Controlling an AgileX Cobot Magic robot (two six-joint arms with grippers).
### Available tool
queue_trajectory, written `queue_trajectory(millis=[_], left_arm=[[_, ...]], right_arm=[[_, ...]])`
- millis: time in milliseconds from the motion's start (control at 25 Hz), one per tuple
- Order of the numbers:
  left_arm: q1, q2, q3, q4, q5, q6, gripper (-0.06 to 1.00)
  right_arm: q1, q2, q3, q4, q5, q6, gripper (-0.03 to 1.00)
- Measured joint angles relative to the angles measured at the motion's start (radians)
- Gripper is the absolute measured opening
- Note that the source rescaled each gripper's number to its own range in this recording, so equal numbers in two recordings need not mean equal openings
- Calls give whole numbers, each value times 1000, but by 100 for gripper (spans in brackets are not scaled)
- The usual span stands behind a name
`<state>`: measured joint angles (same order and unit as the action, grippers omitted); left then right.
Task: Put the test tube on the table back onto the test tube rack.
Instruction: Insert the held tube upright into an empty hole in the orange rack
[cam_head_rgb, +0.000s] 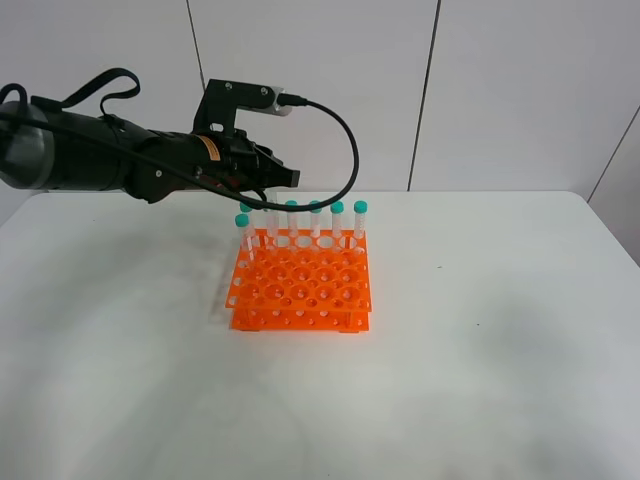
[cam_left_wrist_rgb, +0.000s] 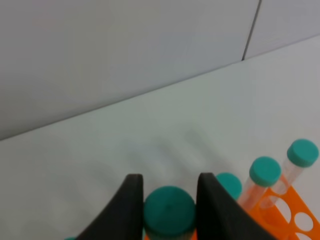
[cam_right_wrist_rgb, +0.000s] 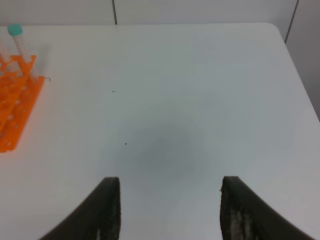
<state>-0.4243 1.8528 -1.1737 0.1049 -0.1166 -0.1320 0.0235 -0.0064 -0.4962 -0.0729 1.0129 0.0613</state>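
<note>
Above the orange test tube rack (cam_head_rgb: 300, 285), left fingers (cam_left_wrist_rgb: 125, 210) clamp the teal-capped clear test tube (cam_left_wrist_rgb: 169, 212); right fingers (cam_right_wrist_rgb: 107, 210) spread wide.

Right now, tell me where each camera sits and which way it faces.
Exterior high: mounted high, looking down at the rack and wall; left arm shows.
Left wrist: on left arm, over left claw shut on a tube, facing wall.
Right wrist: over open right claw, facing table.
All share the rack.
</note>
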Motion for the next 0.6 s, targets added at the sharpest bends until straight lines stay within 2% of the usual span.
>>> queue_trajectory(millis=[360,600], left_arm=[[8,5,71,0,-122,0,0],[8,5,79,1,-149,0,0]], right_arm=[[0,0,0,0,0,0,59],[0,0,0,0,0,0,59]])
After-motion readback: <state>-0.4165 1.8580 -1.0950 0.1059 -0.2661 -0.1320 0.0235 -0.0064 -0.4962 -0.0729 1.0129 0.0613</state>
